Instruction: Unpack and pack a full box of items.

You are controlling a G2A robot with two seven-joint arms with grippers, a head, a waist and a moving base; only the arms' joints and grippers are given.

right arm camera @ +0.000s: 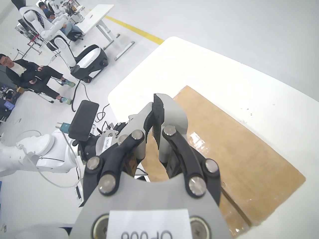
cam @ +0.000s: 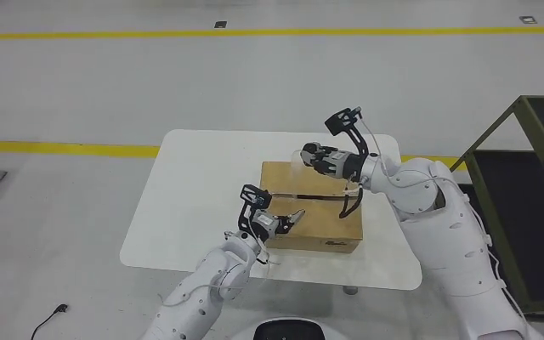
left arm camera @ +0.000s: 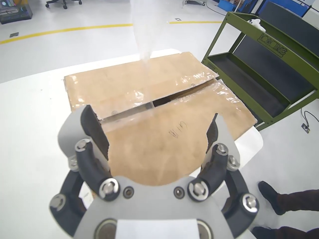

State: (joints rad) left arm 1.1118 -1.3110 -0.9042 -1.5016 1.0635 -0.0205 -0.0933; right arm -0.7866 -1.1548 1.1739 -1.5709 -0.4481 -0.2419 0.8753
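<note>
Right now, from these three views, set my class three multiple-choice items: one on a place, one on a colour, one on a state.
1. The cardboard box stands on: A the white table; B the floor; C a chair.
2. The shelved cart beside the table is: A red; B green; C blue.
3. The left tool is: A shut on a flap; B shut, empty; C open.
Answers: 1 A, the box rests on the tabletop; 2 B, its frame is green; 3 C, its fingers stand spread over the box.
</note>
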